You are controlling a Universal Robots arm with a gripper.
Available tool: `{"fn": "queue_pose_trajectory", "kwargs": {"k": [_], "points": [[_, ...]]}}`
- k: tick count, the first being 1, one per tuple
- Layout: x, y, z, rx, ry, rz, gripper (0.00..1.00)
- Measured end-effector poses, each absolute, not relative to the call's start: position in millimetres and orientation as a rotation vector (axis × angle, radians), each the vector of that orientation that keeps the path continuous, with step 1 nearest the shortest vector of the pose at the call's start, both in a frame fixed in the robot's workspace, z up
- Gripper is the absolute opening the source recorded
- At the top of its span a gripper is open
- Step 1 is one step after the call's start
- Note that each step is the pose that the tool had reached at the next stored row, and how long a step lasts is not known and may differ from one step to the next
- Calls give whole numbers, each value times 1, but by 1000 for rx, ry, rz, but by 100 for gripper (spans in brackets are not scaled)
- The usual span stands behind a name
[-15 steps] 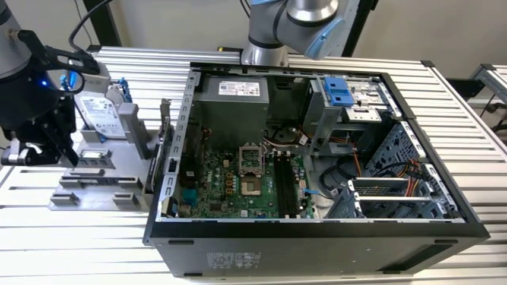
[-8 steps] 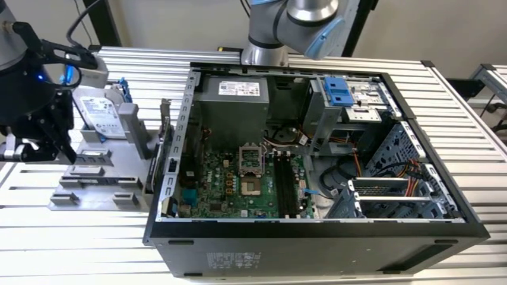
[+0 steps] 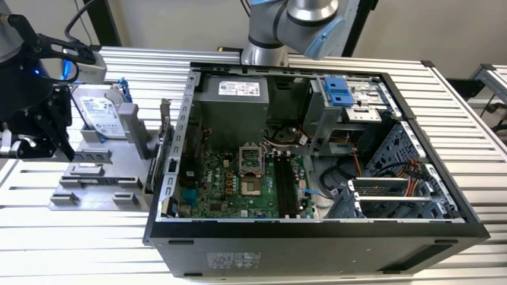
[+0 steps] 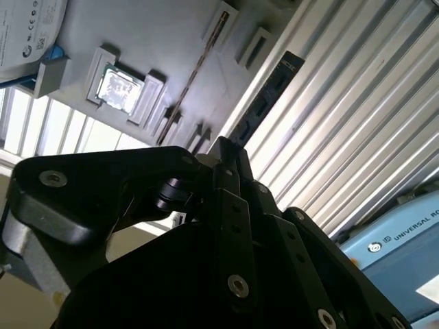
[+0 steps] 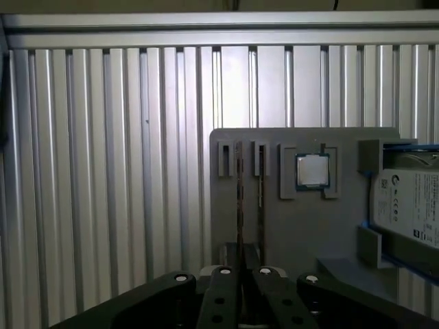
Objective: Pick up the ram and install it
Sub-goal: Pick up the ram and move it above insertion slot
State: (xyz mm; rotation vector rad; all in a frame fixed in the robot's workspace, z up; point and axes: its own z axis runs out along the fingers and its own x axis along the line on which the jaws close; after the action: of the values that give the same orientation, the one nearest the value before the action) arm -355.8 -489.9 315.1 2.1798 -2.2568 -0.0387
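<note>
Black gripper [image 5: 245, 251] links sit closest in both wrist views, and the jaws are closed on the ram. Beyond them a grey tray [image 5: 302, 233] lies on the ribbed metal bench [image 5: 103, 171]. A second stick stands on edge in a narrow slot of that tray. A square processor chip [image 5: 312, 171] sits in its own recess nearby, and a hard drive [image 5: 408, 205] in a blue frame is farther along. In the exterior view, the tray lies just beside the open computer case [image 3: 317, 228], on the exterior view's left, and the long black slots [image 3: 285, 184] on the motherboard [image 3: 230, 184] are well apart from the ram.
</note>
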Motion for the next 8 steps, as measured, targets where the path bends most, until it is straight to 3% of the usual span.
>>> {"fn": "queue_pose_trajectory", "kwargs": {"k": [8], "points": [[-356,-490,328,2180,-2257,-39,0]]}}
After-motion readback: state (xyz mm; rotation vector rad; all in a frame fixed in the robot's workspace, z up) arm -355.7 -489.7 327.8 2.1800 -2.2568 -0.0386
